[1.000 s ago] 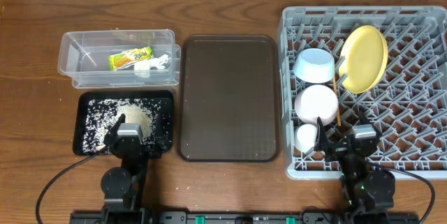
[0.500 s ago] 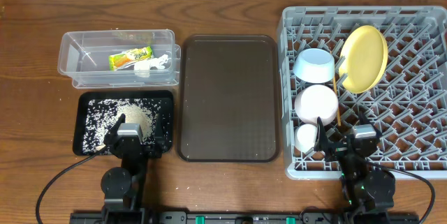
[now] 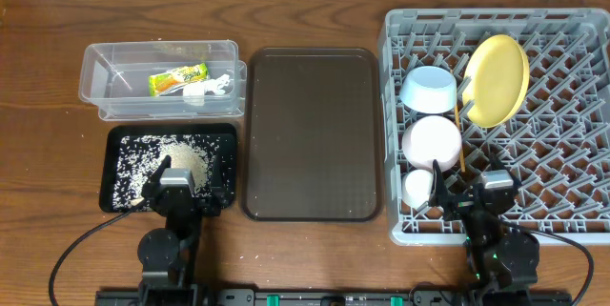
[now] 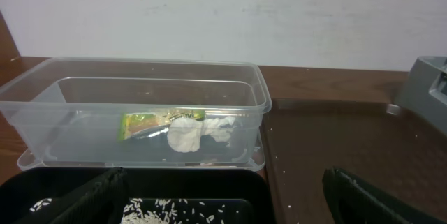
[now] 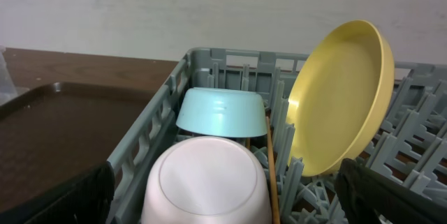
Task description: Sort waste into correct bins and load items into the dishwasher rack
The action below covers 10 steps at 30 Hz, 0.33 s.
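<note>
Dark wooden table fills the overhead view, and both wrist cameras show a plain white wall behind it.

At the upper left of the frame sits a clear tub. It holds a yellow-green wrapper, with a crumpled white napkin touching the wrapper's right end. Just below the tub lies a black tray scattered with rice, heaped thickest near its middle. A brown tray lies at the centre of the frame with nothing on it.

The grey rack takes up the right side. A yellow plate stands tilted on edge between the pegs near the top. To its left a blue bowl sits bottom-up, below that is a white bowl turned bottom-up, and lower again is a small white cup. The chopsticks show as a thin wooden line between the bowls and the plate, and I cannot separate the 2.

The left gripper hangs over the lower edge of the black tray, jaws spread wide and holding nothing. The right gripper hangs over the lower left of the rack beside the cup, jaws likewise wide apart and holding nothing.
</note>
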Motion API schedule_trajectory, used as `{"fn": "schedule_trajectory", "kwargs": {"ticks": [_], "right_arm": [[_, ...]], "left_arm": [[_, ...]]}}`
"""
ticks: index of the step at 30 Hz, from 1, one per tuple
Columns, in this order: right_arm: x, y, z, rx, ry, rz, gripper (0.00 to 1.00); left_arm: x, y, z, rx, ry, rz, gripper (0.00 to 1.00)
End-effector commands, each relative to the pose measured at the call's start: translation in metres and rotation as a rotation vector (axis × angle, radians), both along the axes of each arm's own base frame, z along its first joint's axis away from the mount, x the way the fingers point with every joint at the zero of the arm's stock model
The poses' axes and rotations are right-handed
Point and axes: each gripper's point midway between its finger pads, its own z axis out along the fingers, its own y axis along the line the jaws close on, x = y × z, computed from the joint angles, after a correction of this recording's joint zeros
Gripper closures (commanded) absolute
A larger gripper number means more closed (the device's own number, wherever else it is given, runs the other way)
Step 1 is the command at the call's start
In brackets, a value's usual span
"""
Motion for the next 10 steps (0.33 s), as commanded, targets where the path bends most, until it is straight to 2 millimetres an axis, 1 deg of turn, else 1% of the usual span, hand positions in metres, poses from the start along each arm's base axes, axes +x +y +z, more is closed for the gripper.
{"fn": "schedule_trajectory", "kwargs": {"ticks": [1,10], "right_arm": [[0.0003,-0.0045,-0.0004,0.010,0.001,-0.021,0.01],[0.0003,-0.0045,-0.0005,0.010,0.001,-0.021,0.01]], "left_arm": [[-0.0013,-0.0007,-0.0137,-0.005,0.047,-0.004,0.09],[-0.0013,-0.0007,-0.0137,-0.005,0.047,-0.004,0.09]]}}
